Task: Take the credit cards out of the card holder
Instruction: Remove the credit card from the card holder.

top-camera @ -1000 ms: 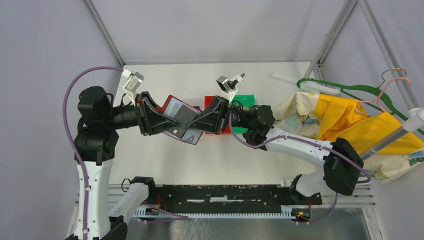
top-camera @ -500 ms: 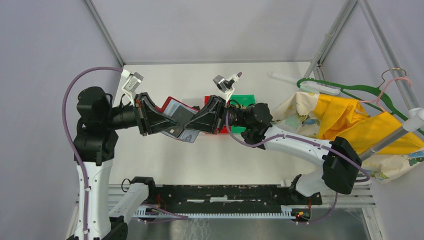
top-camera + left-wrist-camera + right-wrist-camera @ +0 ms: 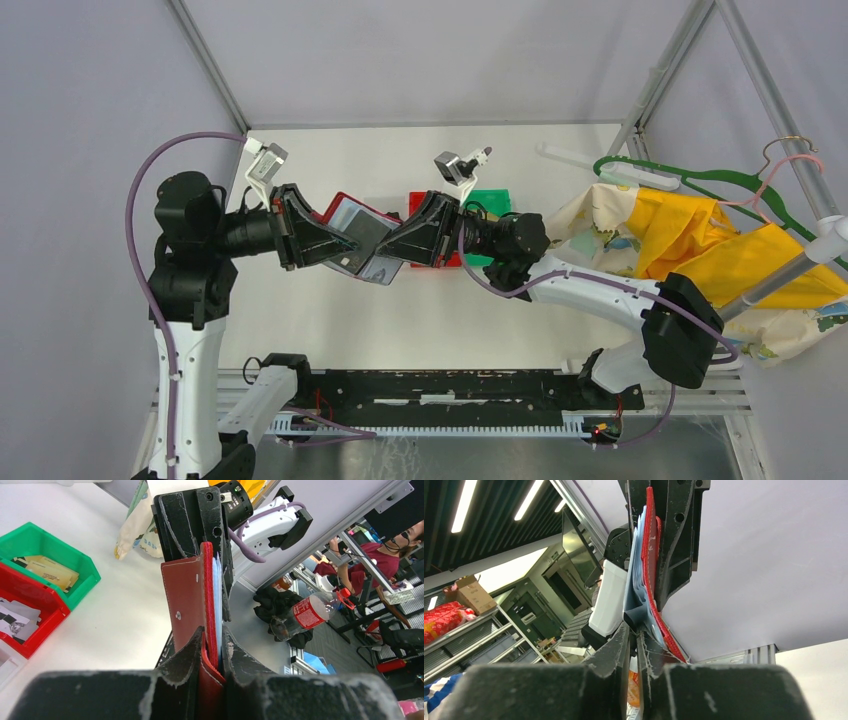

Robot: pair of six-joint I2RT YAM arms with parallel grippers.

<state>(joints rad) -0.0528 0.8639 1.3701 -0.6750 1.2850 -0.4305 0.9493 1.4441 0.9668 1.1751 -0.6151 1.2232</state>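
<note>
The right claw (image 3: 633, 630) has nudged in toward the left claw (image 3: 211, 637) and eased back out again, while the card holder (image 3: 350, 215) hangs between the two claws, clear of the table and hardly shifted. The left claw stays clamped on the holder's red cover, and the right is pinched shut on a pale blue-grey pocket leaf (image 3: 634, 585) just ahead of its tips. No credit card shows sliding free, so I judge the tug has yielded nothing yet and the extraction remains to be done.
</note>
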